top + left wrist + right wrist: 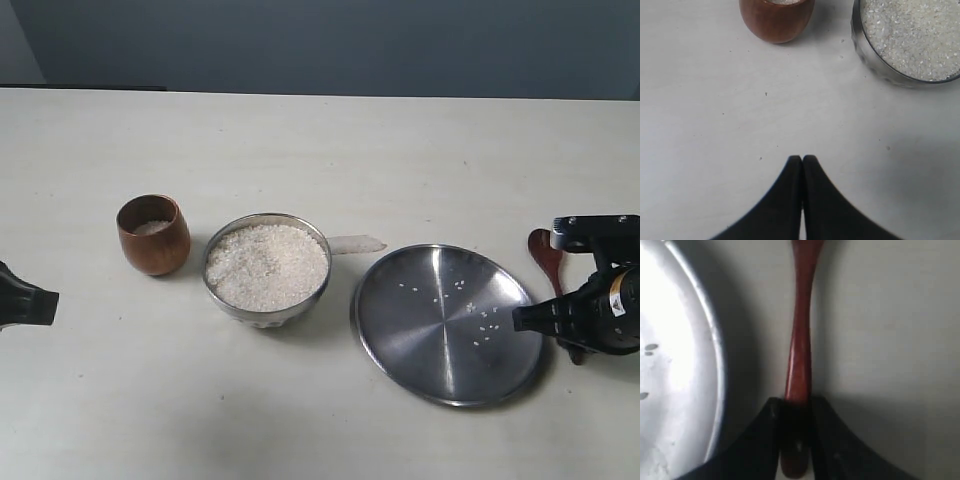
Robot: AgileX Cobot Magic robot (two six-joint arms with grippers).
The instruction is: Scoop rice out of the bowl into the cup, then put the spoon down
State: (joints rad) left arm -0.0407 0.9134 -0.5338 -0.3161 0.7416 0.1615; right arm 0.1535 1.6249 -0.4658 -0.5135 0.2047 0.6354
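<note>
Pale off-white table (300, 140), plain blue-grey wall (330, 45) behind, soft even light

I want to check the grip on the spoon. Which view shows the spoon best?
The right wrist view: the spoon shows close up, its handle between the fingers of the right gripper. The exterior view shows mainly its bowl end, the gripper covering most of the handle. The left wrist view lacks it.
</note>
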